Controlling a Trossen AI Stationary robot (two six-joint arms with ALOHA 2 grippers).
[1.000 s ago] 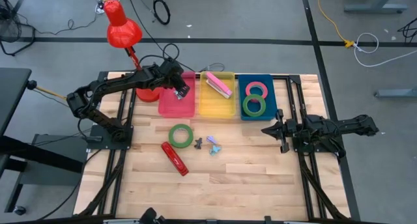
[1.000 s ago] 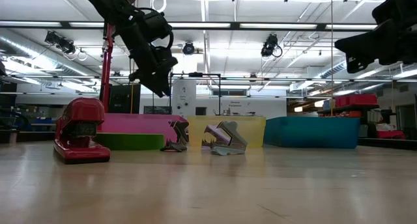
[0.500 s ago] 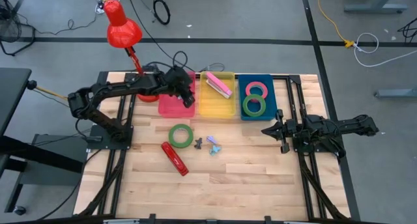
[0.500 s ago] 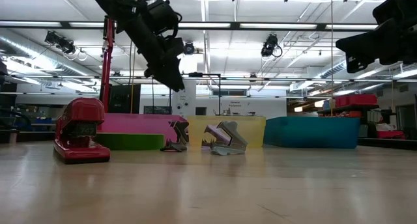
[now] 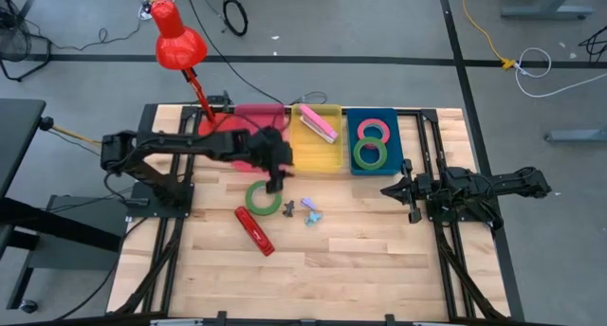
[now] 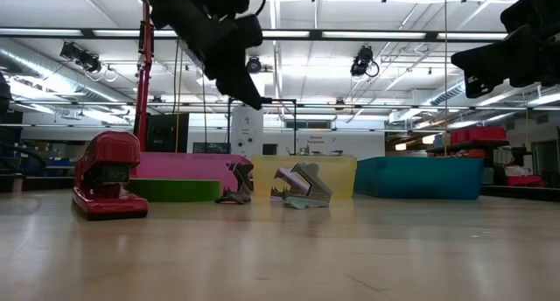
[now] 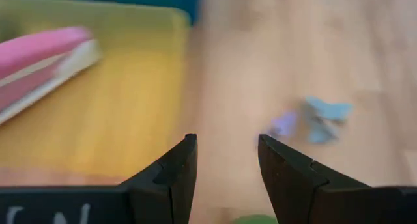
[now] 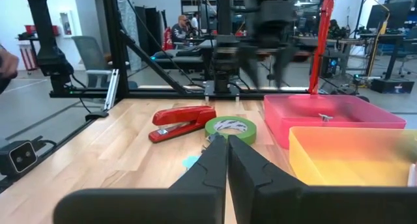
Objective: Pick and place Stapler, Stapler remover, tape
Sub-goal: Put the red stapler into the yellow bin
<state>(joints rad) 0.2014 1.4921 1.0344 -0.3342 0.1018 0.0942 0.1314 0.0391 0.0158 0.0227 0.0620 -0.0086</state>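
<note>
While left gripper [image 5: 276, 181] hovers half-open (empty), green tape [image 5: 263, 197] just below jaws, right gripper [image 5: 393, 190] shut, parked.

No text or label can be read.

red lamp [image 5: 178, 42] far left, pink bin [image 5: 248, 136], yellow bin [image 5: 318, 151], blue bin [image 5: 389, 155] along table's [image 5: 360, 260] far edge

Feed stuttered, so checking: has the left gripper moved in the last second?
Yes. The left gripper has come off the pink bin, toward the table's front, and now hangs beside the green tape, empty.
</note>
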